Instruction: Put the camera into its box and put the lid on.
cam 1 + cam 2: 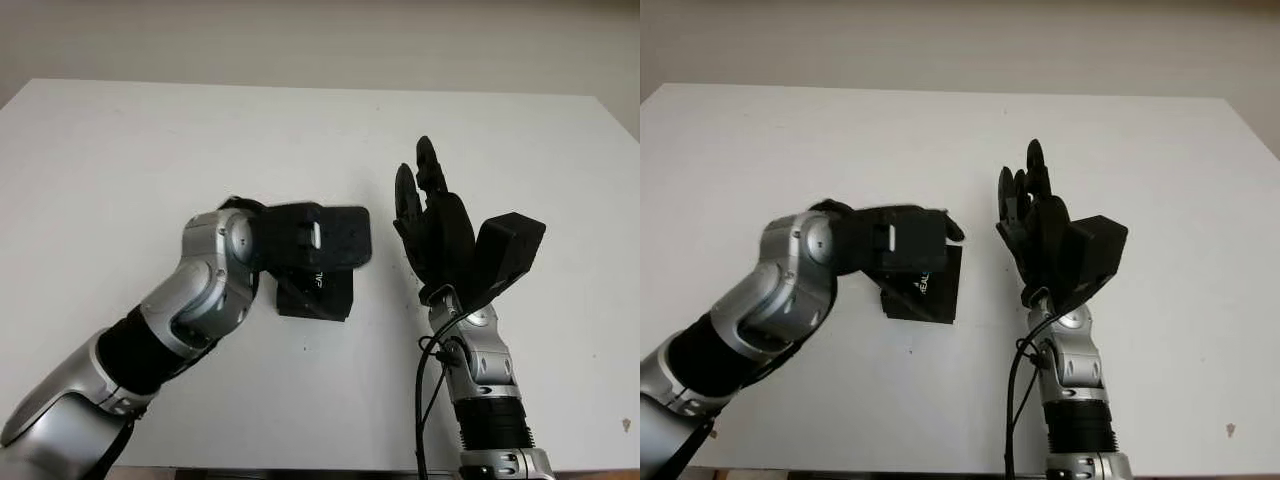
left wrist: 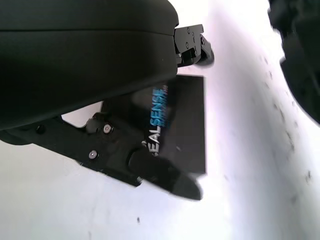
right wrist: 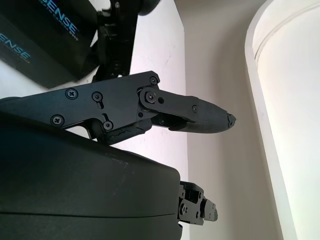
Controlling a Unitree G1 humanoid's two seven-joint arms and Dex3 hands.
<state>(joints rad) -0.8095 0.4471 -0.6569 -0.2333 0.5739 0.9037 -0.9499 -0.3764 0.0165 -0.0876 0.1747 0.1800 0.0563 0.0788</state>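
Left hand (image 1: 315, 240), open and holding nothing, hovers over the closed black box (image 1: 322, 292) with blue lettering lying near the middle of the white table (image 1: 120, 160); right hand (image 1: 432, 215), open, upright just beside the box, apart from it.

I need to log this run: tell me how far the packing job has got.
The black box lies shut on the white table, its lid on, so the job looks done or nearly so; whether the camera is inside cannot be seen. The left hand hovers over the box, apparently holding nothing. The right hand stands open beside it. Left: withdrawing the hands.
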